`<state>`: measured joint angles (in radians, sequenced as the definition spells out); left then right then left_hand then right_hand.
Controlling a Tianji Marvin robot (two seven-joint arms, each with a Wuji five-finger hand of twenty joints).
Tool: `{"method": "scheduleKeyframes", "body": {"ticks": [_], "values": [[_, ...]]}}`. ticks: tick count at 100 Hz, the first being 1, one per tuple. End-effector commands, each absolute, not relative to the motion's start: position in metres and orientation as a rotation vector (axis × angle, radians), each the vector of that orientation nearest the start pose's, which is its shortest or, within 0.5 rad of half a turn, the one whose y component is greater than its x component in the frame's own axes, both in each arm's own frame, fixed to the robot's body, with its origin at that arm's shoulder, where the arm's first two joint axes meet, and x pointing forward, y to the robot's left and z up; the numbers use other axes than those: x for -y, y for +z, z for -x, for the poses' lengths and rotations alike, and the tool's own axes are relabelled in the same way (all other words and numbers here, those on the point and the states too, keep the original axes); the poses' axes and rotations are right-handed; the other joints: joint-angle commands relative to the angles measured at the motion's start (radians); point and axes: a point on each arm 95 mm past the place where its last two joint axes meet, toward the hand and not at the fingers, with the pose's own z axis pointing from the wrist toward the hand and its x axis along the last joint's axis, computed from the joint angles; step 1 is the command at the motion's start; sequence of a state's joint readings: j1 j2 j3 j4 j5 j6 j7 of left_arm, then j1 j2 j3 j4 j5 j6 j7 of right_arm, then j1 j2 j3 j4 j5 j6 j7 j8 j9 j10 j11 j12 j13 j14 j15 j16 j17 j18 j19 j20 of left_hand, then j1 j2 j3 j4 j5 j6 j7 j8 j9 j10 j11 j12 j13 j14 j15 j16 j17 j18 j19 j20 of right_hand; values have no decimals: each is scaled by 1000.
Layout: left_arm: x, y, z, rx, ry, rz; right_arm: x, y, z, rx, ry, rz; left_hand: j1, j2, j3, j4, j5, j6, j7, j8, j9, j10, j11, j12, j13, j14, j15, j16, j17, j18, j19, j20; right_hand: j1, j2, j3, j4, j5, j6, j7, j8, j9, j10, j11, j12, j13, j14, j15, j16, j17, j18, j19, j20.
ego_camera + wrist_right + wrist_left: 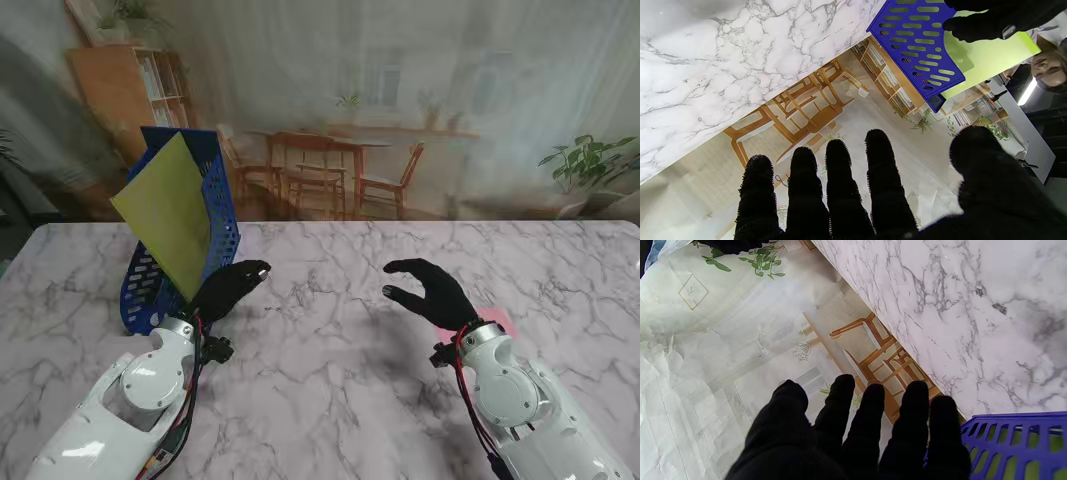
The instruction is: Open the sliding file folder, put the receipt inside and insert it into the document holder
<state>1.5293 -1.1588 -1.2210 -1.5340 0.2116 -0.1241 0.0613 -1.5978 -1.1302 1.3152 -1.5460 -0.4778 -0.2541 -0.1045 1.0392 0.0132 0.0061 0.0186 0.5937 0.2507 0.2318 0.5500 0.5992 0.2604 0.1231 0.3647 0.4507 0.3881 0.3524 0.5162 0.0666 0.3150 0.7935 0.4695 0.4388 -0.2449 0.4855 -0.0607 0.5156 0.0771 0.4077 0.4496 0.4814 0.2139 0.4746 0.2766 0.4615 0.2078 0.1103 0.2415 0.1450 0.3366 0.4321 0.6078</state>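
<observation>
A yellow-green file folder (172, 212) stands tilted inside the blue perforated document holder (222, 215) at the table's far left; the folder (990, 53) and the holder (917, 50) also show in the right wrist view. My left hand (228, 288) hovers open just right of the holder, fingers spread, holding nothing. My right hand (430, 290) is open over the middle right of the table, fingers curled loosely, holding nothing. A pink scrap (497, 322) peeks out from beneath the right wrist. The holder's blue wall (1017, 443) sits beside my left fingers (873, 413).
The white marble table (330, 360) stretches between both arms. A printed backdrop of chairs and a bookshelf (330, 120) hangs behind the table's far edge.
</observation>
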Motion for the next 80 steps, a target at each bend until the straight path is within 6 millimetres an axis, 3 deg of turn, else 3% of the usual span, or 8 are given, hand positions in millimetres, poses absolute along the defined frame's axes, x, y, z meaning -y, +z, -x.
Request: {"method": "scheduleKeyframes", "body": {"ticks": [1,41,66,80], "values": [[11,-322,-414,-957,-2075,1868,24,-321,-400,1413,-2541,1995,-8,50,-28,-21,14,4,8,2,24,9,-25,9,-14,-14,8,8,-10,-10,6,-6,-27,13,10,-11,1,-29,11,-20,8,-18,-9,-7,20,-16,21,14,-6,10,9,0],[13,-317,-407,-984,-2100,1851,23,-319,-396,1408,-2551,1982,-8,50,-28,-21,13,4,7,0,21,7,-27,10,-22,-18,1,5,-13,-12,3,-7,-27,14,9,-11,2,-30,11,-20,8,-17,-9,-7,22,-16,21,15,-5,11,12,-2],[12,-297,-392,-979,-2217,1746,23,-319,-394,1411,-2548,1985,-9,49,-29,-22,9,3,4,-2,17,6,-28,9,-25,-24,-3,2,-10,-16,1,-8,-25,17,9,-11,2,-28,10,-20,8,-16,-9,-7,22,-16,20,15,-6,9,13,-3],[10,-276,-384,-940,-2304,1660,23,-320,-395,1402,-2539,1999,-9,47,-29,-23,6,3,2,-5,13,6,-29,7,-27,-25,-7,-1,-9,-14,-1,-10,-23,17,7,-11,2,-28,10,-20,6,-17,-9,-8,19,-16,19,15,-8,8,14,-4]]}}
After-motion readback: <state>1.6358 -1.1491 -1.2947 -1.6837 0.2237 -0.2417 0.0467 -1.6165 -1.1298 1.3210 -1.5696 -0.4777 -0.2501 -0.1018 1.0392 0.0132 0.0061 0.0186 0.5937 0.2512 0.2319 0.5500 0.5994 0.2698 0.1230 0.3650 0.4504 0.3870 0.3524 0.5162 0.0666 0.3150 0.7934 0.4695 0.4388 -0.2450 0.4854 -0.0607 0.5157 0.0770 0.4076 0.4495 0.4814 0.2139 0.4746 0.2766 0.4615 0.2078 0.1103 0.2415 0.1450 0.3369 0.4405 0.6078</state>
